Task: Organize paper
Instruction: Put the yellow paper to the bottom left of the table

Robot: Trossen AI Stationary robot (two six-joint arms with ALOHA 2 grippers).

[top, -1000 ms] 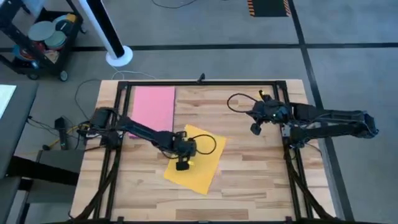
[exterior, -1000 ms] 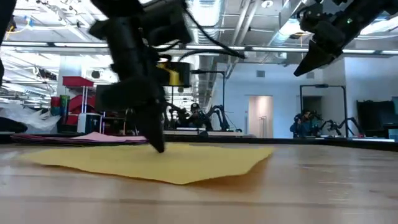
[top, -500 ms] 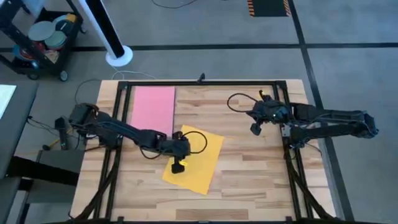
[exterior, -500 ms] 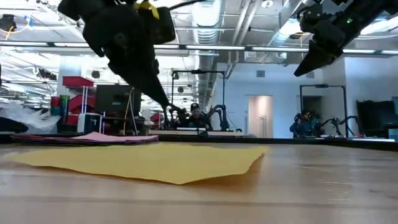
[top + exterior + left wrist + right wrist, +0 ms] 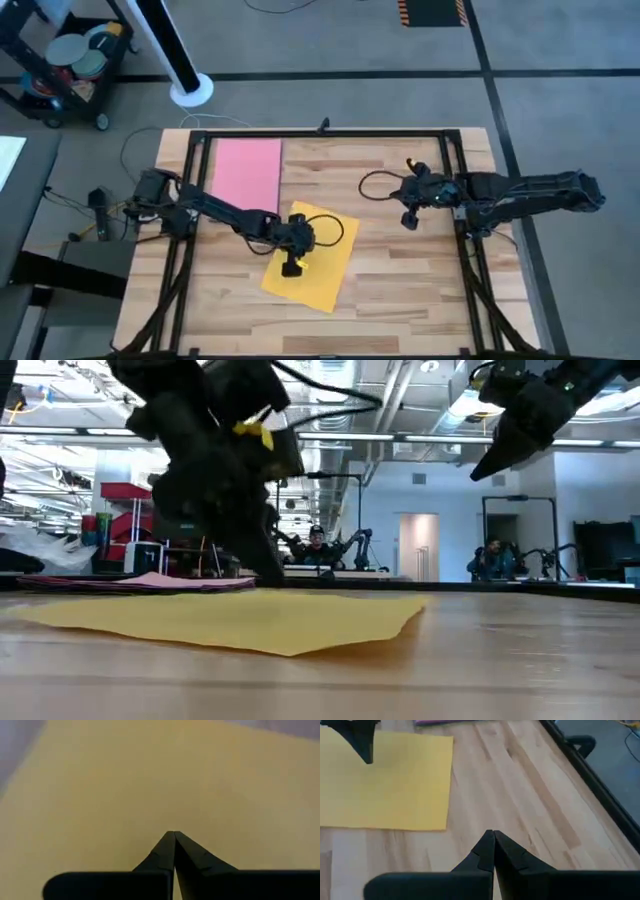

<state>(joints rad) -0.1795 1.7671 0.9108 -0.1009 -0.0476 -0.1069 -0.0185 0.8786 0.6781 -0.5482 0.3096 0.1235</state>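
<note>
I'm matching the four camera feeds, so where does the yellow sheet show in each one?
High view: yellow sheet at table centre, tilted, under the left claw.
Low view: it spans the left foreground.
Left wrist view: it fills nearly the whole picture.
Right wrist view: it lies upper left.
Shared landmark: the left claw over it.

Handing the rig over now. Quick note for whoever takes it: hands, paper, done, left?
Left hand: shut, empty, tips down over the yellow sheet, which lies skewed mid-table.
Right hand: shut, empty, raised over bare wood on the right side of the table.
Pink sheet: flat and square at the far left of the table; a purple edge shows under it in the right wrist view.
Done: pink appears placed.
Left: yellow sheet not yet squared onto the stack, probably the next move.
</note>
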